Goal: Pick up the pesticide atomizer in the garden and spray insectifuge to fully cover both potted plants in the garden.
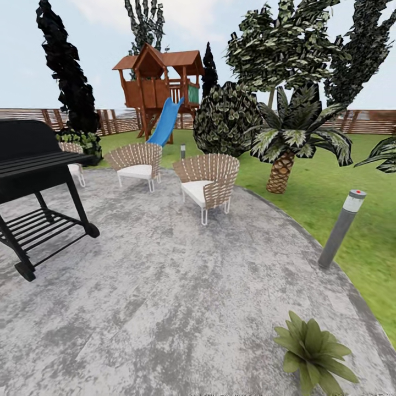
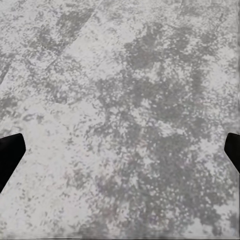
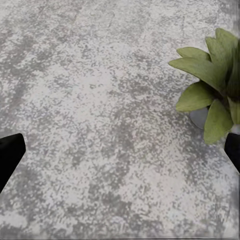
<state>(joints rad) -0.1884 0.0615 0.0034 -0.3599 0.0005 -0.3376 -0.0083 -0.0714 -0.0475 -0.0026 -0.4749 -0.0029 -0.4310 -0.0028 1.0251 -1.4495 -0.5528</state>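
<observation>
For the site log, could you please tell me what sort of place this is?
A back garden, apparently: a stone patio with a grill and wicker chairs, lawn, and a playhouse before a wooden fence.

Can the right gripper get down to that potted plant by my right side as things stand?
Probably yes: the right gripper is open over bare patio, and the potted plant stands just beside it with nothing between.
</observation>
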